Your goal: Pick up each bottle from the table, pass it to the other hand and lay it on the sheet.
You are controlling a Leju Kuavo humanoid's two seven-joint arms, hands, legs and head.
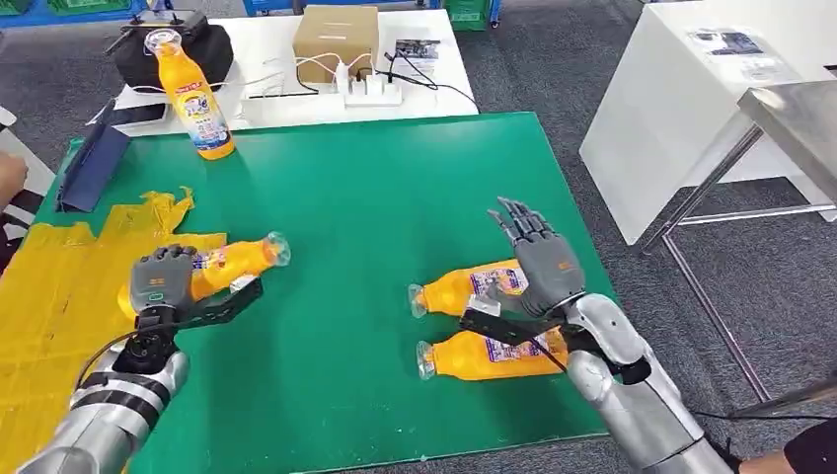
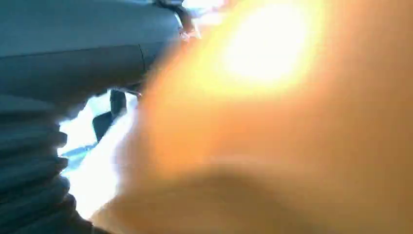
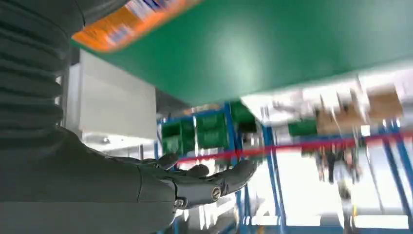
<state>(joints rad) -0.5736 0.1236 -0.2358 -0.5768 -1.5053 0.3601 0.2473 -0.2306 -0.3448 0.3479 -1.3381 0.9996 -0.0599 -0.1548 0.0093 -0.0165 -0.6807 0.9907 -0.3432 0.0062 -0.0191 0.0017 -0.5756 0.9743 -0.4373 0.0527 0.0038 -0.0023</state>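
Over the yellow sheet (image 1: 59,286), left hand (image 1: 161,279) gripping a bottle (image 1: 232,262), right hand (image 1: 541,259) spread open, empty; best lowered flat, then released.

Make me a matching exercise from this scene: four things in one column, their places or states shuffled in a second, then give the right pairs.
Things:
1. left hand
2. right hand
3. upright bottle
4. yellow sheet

States:
A. stands at the far edge of the green mat
B. open, above two lying bottles
C. lies at the mat's left side
D. holds a bottle

Pairs: 1-D, 2-B, 3-A, 4-C
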